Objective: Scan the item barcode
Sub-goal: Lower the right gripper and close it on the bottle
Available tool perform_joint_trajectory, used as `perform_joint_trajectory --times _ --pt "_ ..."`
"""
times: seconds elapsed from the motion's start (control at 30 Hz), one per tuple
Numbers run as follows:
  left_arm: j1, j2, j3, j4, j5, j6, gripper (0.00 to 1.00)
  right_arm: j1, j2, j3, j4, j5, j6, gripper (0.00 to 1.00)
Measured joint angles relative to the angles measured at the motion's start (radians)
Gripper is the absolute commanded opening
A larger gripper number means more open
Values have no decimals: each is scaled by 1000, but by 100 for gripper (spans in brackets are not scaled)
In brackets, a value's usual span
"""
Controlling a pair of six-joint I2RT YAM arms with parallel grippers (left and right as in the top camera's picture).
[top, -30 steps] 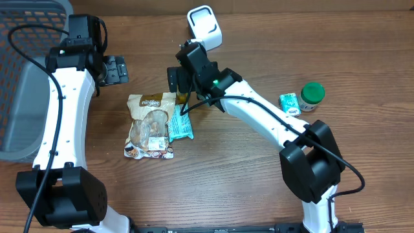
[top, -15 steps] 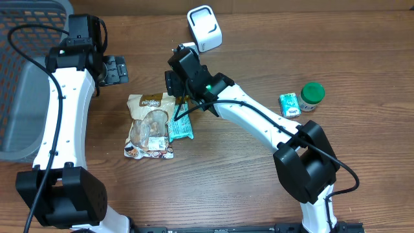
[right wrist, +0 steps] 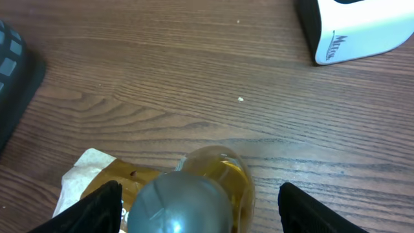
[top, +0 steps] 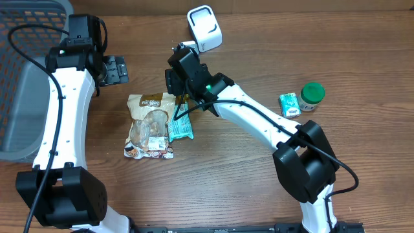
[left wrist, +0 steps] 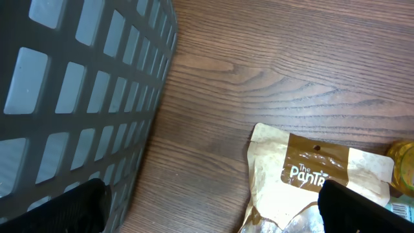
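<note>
The bottle point(right wrist: 223, 178) appears to stand upright on the table point(right wrist: 194, 77), just beside the snack bag point(left wrist: 310, 175) and directly between the fingers of the right gripper point(right wrist: 200, 210). The jaws are set either side of its cap; contact cannot be confirmed. The left gripper point(left wrist: 223, 210) is spread wide, empty and farther off. The scanner point(right wrist: 362, 29) is located beyond the bottle.

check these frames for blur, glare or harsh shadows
Overhead: sharp and evenly lit, shadows soft; the white scanner is bright but not blown out. Left wrist: bag print crisp, the near basket slightly soft. Right wrist: the cap of the bottle, close to the lens, is blurred with a dull sheen; the scanner lettering is readable.
</note>
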Motion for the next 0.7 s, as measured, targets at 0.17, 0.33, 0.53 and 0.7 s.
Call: perform_joint_trajectory --times 0.17,0.33,0.53,0.7 --pt "0 0 0 0 0 0 99 0 13 0 0 0 0 55" --pt "0 0 0 0 0 0 100 0 13 0 -1 -8 -1 45" --pt "0 0 0 0 0 0 100 0 13 0 3 -10 0 36" --pt "0 0 0 0 0 0 100 0 13 0 3 -8 0 27"
